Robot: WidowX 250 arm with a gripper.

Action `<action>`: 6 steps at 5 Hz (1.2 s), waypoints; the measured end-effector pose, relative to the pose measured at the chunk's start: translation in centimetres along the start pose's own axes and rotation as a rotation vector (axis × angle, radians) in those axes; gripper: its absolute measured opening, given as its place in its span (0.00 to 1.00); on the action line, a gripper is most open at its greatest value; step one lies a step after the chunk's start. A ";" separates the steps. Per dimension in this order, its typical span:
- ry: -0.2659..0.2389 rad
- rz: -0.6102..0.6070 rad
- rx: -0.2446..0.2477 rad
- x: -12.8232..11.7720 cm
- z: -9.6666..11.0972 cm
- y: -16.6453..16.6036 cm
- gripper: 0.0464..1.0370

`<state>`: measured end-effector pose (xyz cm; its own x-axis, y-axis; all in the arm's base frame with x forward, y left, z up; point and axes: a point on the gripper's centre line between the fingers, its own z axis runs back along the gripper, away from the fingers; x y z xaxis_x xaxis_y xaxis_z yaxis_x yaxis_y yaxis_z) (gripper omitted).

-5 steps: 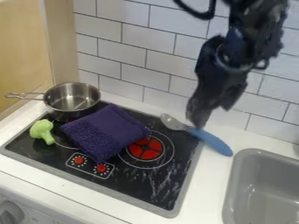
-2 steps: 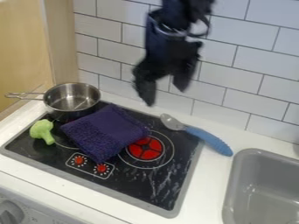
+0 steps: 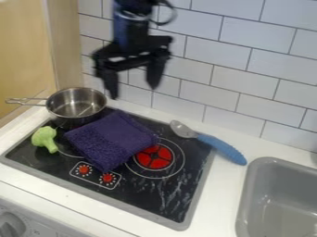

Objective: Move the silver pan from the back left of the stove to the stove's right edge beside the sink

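Wall of pale tiles (image 3: 248, 78) runs across the far side, and the white surface (image 3: 217, 203) sits in front of it. Black stovetop (image 3: 139, 192) covers most of the left and middle, with a gray sink (image 3: 246, 199) at the near right. The gripper (image 3: 132, 92) is up in the air at the far left, fingers spread apart and pointing down, nothing between them, not touching anything. Closest thing to it is the metal pot (image 3: 75, 105), upright on the far left of the stovetop, handle out to the left. Purple cloth (image 3: 111, 139) lies folded just to the near right of that. There's a spoon (image 3: 213, 144) too, head at the stovetop's far right edge, blue handle angled toward the sink. Green toy broccoli (image 3: 44, 138) is on the left, and two little red knobs (image 3: 108, 178) are on the near side.
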<state>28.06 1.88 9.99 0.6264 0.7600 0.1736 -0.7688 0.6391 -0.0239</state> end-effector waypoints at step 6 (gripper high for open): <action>-0.133 -0.159 0.028 6.7 -4.7 -0.4 0.96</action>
<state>33.14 7.26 6.52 0.7193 0.6259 0.3013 -0.6658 0.7450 0.0416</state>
